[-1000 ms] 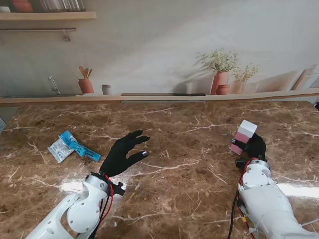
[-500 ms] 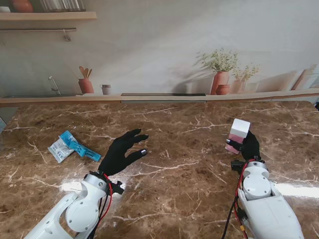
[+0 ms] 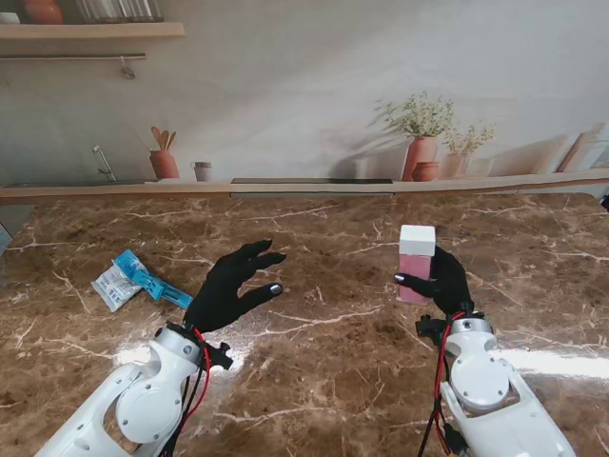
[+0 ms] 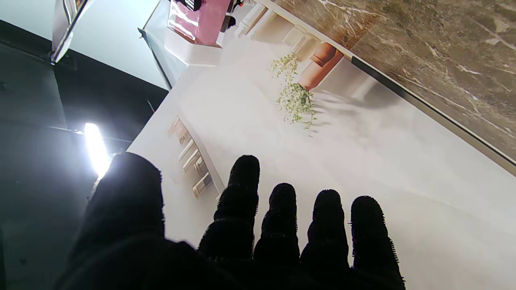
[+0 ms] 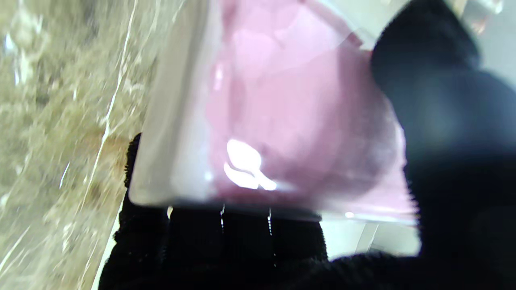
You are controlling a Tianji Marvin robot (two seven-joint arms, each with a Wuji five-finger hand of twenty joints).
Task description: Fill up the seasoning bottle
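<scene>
Right hand: the right hand is clamped around the seasoning bottle, fingers wrapped across one face and the thumb pressing the opposite side.
Bottle: a clear square body showing pink contents, topped with a white cap; it stands upright in the grip, right of centre over the table. Its base is clear of the table.
Left hand: the left hand hovers left of centre, fingers spread apart and holding nothing.
Refill packet: a blue and white packet lies flat on the table, well apart from the bottle, to the left of the empty hand.
Step in hand: judged to be bringing the bottle to a working position near the middle, ahead of opening and filling.
Grip quality: the right wrist view is blurred, so firmness of contact cannot be confirmed; the hold sits low on the body, which leaves the cap free.
Recommended practice: keep the bottle vertical, set it down gently, and retain the hold so the body does not turn when the cap is worked.
Risk: a smooth square body may slip or twist in the hand; a tilt with the cap off would spill the contents.
Outstanding: cap on, packet untouched, filling not begun.
</scene>
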